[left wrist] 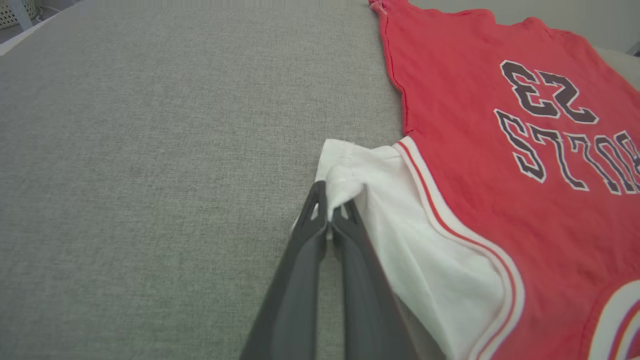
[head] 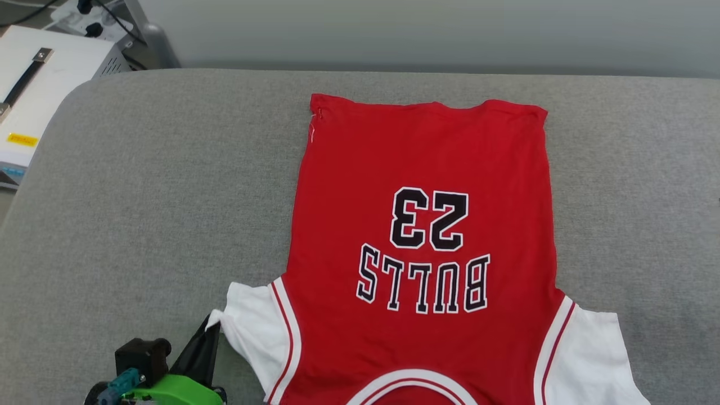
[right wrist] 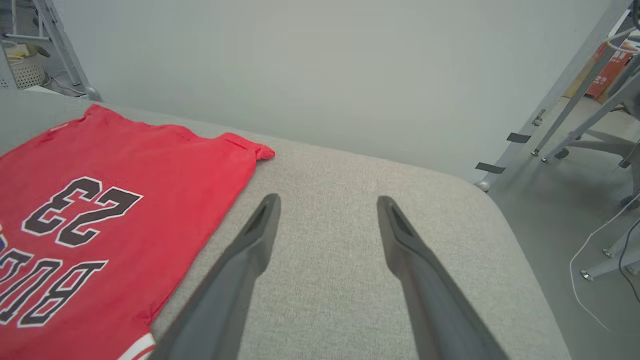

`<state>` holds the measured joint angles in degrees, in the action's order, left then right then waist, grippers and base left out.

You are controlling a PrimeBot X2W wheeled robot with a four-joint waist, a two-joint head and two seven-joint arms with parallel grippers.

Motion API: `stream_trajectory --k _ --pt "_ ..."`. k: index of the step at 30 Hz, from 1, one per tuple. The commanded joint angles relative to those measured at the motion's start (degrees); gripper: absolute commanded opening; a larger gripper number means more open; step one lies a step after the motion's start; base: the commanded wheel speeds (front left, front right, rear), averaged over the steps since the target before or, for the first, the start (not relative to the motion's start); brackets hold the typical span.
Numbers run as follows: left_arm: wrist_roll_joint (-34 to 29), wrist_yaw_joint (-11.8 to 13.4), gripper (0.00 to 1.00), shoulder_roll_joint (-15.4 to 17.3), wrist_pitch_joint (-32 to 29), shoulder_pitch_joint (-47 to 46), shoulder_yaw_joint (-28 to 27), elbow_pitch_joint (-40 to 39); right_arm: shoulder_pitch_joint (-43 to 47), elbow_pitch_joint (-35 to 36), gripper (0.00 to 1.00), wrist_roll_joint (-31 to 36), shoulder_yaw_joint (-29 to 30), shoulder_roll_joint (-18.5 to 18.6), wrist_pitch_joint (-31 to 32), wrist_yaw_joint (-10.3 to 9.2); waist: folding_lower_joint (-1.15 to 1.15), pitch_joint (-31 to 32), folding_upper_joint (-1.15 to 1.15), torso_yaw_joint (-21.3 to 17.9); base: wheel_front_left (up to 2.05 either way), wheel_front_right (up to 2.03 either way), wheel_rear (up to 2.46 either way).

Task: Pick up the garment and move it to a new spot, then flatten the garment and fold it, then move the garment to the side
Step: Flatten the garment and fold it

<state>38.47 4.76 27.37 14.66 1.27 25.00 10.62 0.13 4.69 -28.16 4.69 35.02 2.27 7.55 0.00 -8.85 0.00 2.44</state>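
The garment (head: pixel 422 169), a red T-shirt with white sleeves and black "BULLS 23" lettering, lies spread flat on the grey cushioned surface (head: pixel 157 197), hem toward the far wall and collar at the near edge. My left gripper (head: pixel 211 323) sits at the lower left, shut on the tip of the garment's white left sleeve (left wrist: pixel 345 182); a pinch of white cloth bunches between the fingertips of the left gripper (left wrist: pixel 332 202). My right gripper (right wrist: pixel 327 202) hangs open over bare cushion, to the right of the garment's (right wrist: pixel 115 200) side edge, with nothing between its fingers.
A white box with a black strap (head: pixel 34 84) stands beyond the cushion's far left corner. A pale wall runs behind the cushion. To the right the cushion's rounded edge (right wrist: pixel 500 210) drops to a floor with metal frame legs (right wrist: pixel 575 100) and cables.
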Motion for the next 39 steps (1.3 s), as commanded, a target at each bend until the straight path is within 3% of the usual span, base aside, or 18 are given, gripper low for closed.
stream_trajectory --k 1,10,19,24,31,39 --pt "-0.8 0.16 0.0 -0.45 0.34 -1.8 -0.36 -0.89 -4.08 1.88 1.0 -0.31 0.93 0.45 1.13 -0.06 0.0 -2.97 0.0 2.37 0.0 0.0 0.0" --pt "-4.03 -0.55 0.0 -3.15 0.34 -6.81 -0.21 -4.94 -29.32 0.93 1.0 -4.47 -5.58 4.86 16.12 -0.06 0.0 -9.92 0.0 7.24 0.0 0.0 0.0" --pt "-7.03 -3.03 0.0 -7.95 0.34 -10.05 -0.97 -5.22 -48.36 -13.73 1.0 -12.27 -17.07 8.68 44.1 -0.06 0.0 -16.28 0.0 11.86 0.0 0.0 0.0" --pt "-8.77 -4.77 0.0 -10.52 0.34 -11.35 -1.86 -4.72 -54.41 -19.79 1.0 -12.65 -20.25 7.74 53.4 -0.06 0.0 -18.85 0.0 13.86 0.0 0.0 0.0" --pt "-10.94 -7.05 0.0 -13.35 0.34 -12.81 -2.86 -4.15 -57.54 -27.42 1.0 -8.94 -22.64 5.43 56.68 -0.06 0.0 -21.91 0.0 15.74 0.0 0.0 0.0" --pt "-12.94 -8.8 0.0 -15.2 0.34 -13.78 -4.26 -3.27 -53.25 -34.57 1.0 -7.06 -23.12 3.26 54.75 -0.06 0.0 -23.62 0.0 16.53 0.0 0.0 0.0"
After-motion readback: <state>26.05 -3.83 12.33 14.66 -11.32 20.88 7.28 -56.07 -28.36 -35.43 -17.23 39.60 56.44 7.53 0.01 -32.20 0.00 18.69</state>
